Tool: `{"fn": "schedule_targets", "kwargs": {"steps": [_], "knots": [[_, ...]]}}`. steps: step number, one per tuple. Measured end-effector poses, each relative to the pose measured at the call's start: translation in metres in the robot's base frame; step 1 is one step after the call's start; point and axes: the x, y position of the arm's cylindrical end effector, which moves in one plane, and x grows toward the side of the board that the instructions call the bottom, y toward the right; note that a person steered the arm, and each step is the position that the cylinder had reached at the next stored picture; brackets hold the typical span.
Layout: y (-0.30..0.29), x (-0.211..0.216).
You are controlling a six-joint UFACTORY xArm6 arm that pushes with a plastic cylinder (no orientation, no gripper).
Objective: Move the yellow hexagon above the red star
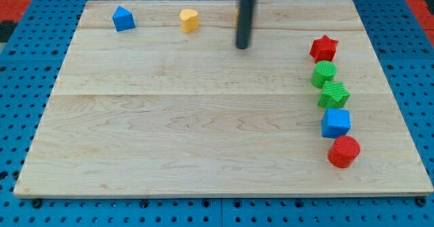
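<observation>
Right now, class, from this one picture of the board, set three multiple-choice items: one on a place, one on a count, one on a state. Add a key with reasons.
1. Where is the red star?
A. At the top of the column of blocks at the view's right
B. In the view's bottom left corner
C. In the middle of the board

2. How many green blocks are there?
A. One
B. Two
C. Four

3. How does my tip stand to the red star?
A. Pressed against it
B. Apart from it, to the view's left
C. Resting on top of it

Key:
1 A: four other blocks lie in a line below it.
2 B: only the green cylinder and the green star are green.
3 B: bare board shows between tip and star.
</observation>
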Motion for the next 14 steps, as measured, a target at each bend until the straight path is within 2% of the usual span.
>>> {"fn": "schedule_targets", "kwargs": {"steps": [1,2,3,4,5,6,7,8,9,10,12,13,14], "knots": [[-0.049,-0.042],[-0.001,-0.078],[0.011,-0.101],[0.076,-0.091],[0.099,-0.087],[0.037,-0.087],[0.005,-0.069],[0.062,-0.040],[0.100,-0.051],[0.100,-0.076],[0.112,-0.096],[0.149,-0.095],[0.168,-0.072]]}}
